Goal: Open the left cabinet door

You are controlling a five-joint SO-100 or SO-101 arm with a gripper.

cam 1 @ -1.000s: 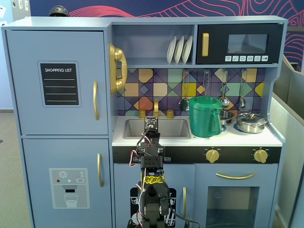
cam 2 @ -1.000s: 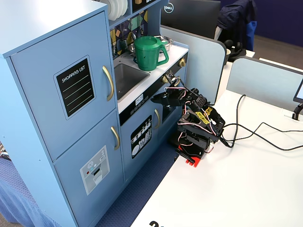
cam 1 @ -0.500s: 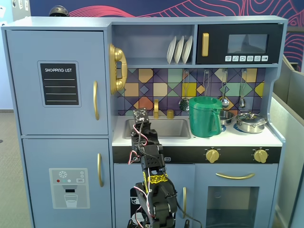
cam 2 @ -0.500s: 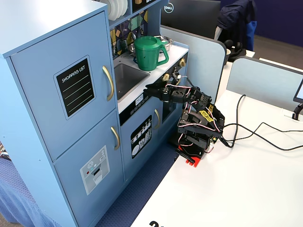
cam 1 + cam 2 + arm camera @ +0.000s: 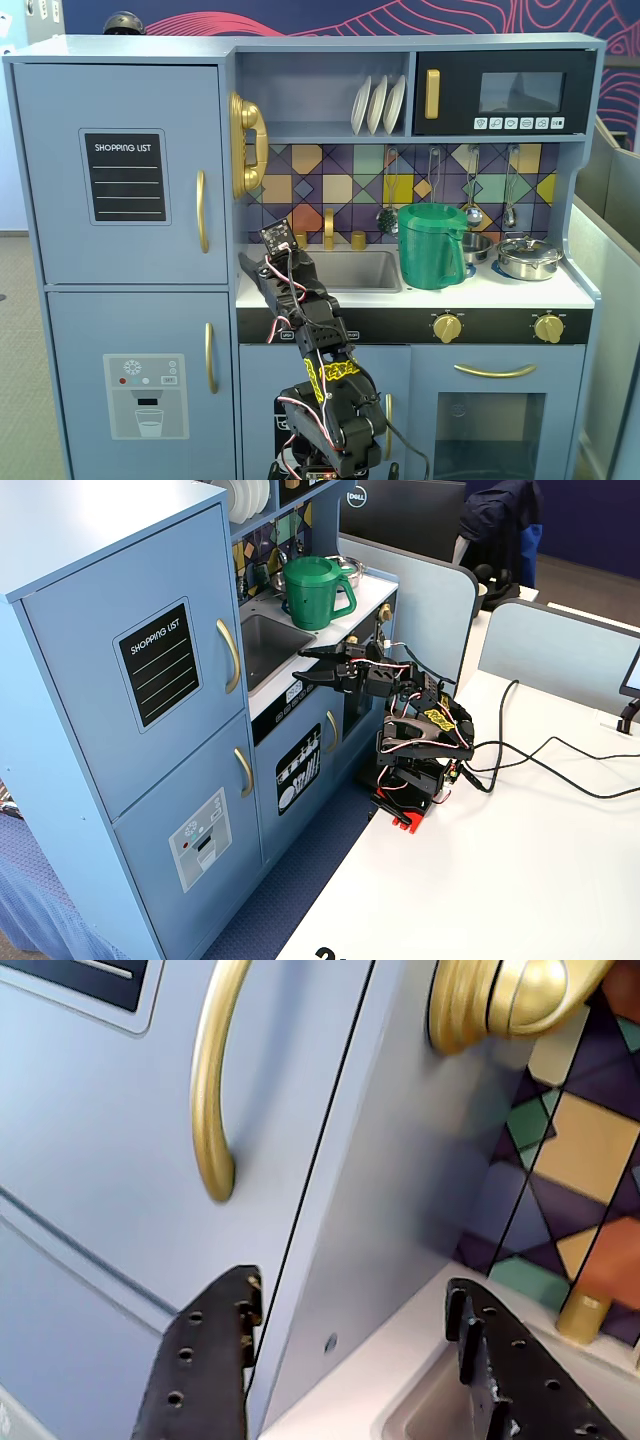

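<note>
The left cabinet door [image 5: 120,110] is light blue-grey with a black "SHOPPING LIST" panel [image 5: 124,177] and sits shut. Its curved gold handle [image 5: 202,210] runs down its right edge. The handle also shows in the wrist view [image 5: 210,1090] and in the other fixed view [image 5: 232,655]. My gripper [image 5: 258,270] is open and empty, low and to the right of the handle, at the counter's left end. In the wrist view the gripper [image 5: 352,1290] straddles the door's right edge, with the handle's lower end above the left finger [image 5: 205,1360]. The other fixed view shows the gripper [image 5: 313,664] apart from the door.
Below is a blue door with a water-dispenser graphic [image 5: 148,395]. A gold phone [image 5: 246,145] hangs right of the door. The sink [image 5: 360,270], a green pitcher [image 5: 432,245] and pots [image 5: 527,257] are on the counter. Cables [image 5: 540,770] lie on the white table.
</note>
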